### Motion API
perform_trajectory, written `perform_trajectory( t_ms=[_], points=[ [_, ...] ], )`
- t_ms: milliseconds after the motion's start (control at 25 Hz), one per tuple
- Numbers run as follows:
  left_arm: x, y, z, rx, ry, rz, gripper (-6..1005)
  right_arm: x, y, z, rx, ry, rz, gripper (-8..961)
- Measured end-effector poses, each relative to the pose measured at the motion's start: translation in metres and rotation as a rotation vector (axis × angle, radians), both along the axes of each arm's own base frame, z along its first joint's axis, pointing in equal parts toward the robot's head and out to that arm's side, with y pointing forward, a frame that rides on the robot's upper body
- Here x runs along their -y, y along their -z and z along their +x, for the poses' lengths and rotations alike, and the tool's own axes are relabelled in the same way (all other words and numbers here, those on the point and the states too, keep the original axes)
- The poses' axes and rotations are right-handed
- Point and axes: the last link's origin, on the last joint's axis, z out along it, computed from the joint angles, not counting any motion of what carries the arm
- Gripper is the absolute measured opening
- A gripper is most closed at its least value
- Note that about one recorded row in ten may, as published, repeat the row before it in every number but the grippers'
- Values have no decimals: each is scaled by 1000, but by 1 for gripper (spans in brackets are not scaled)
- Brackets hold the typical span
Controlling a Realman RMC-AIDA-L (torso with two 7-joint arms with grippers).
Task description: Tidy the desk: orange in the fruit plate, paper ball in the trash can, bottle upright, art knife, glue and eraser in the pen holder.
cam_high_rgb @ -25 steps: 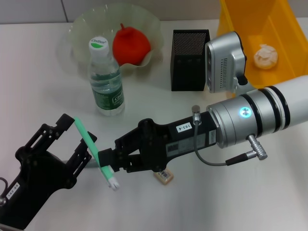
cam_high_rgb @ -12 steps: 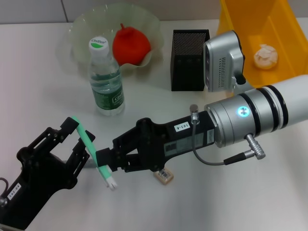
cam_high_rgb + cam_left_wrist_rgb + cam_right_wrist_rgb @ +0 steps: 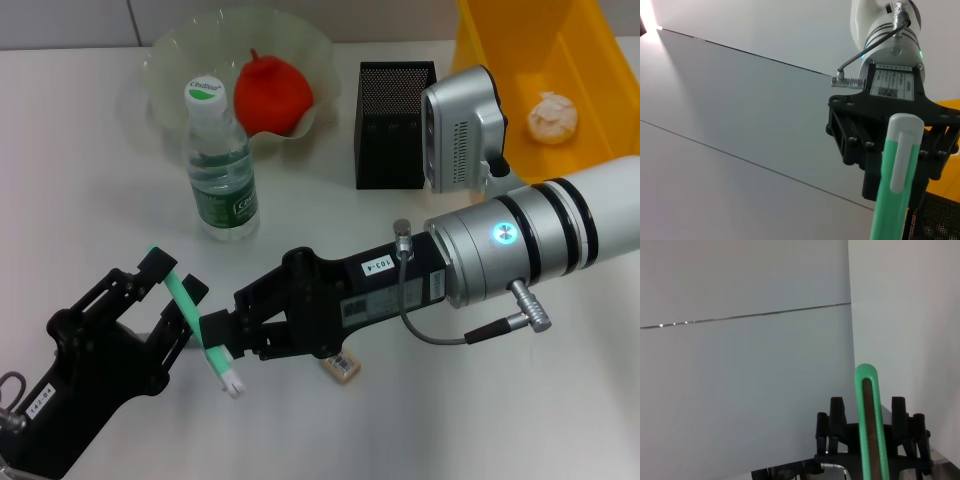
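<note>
Green art knife (image 3: pixel 198 325) hung above the near-left tabletop (image 3: pixel 80 180), the right gripper (image 3: pixel 215 331) fingers clamped on it, the left gripper (image 3: pixel 150 300) fingers spread beside it. Weak clamping could drop it.

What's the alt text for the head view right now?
The right gripper grips a green art knife above the desk, with the open left gripper around its upper end. Behind stand an upright bottle, a fruit plate and a black pen holder.
</note>
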Motion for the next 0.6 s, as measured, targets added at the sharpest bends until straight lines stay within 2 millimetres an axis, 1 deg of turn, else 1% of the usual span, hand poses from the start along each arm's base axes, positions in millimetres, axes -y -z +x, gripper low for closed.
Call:
perform_trajectory(
  t_ms=[320,400,600],
  points=[
    [2,2,0,-16,-8,20,427,1,1,3,7,13,-2,253],
    [2,1,0,-18,-9,21,307,0,1,2,6,11,-1,257],
    [3,2,-1,-23,-8,18,260,1,1,3,7,13,-2,267]
  ],
)
